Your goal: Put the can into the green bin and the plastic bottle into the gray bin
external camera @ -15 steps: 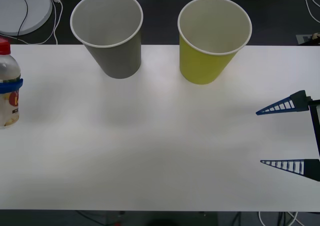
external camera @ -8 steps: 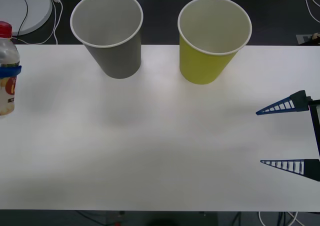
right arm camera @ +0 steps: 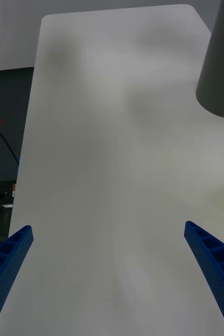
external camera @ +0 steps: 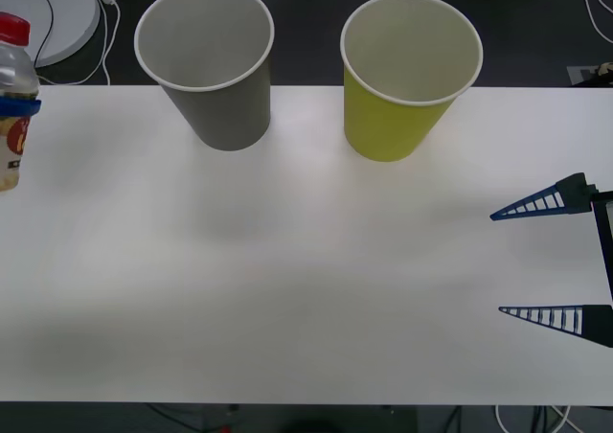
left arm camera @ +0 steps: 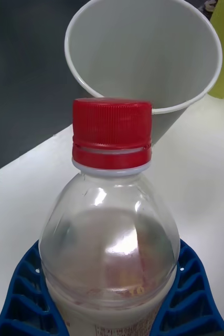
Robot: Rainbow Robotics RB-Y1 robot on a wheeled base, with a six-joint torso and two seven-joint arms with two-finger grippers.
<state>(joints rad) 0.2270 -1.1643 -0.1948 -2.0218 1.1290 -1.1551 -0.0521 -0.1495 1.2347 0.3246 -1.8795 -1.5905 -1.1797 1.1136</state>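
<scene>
The left pincer (left arm camera: pixel 112 310) hugs the bottle (external camera: pixel 13 98) at the bench's (external camera: pixel 287 280) far left, up off it. Lift the bottle higher than the gray bin's (external camera: pixel 206 59) rim, then drop it inside. The right pincer (external camera: pixel 546 261) waits spread wide.

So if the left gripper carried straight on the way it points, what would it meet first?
Probably the gray bin: it stands beyond the plastic bottle held in the left gripper, though the depth is unclear.

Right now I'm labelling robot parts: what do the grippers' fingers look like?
Right gripper: two blue tapered fingers, wedge-shaped, with open ladder-like ribs, on a black mount. Left gripper: the same blue ribbed lattice fingers.
</scene>
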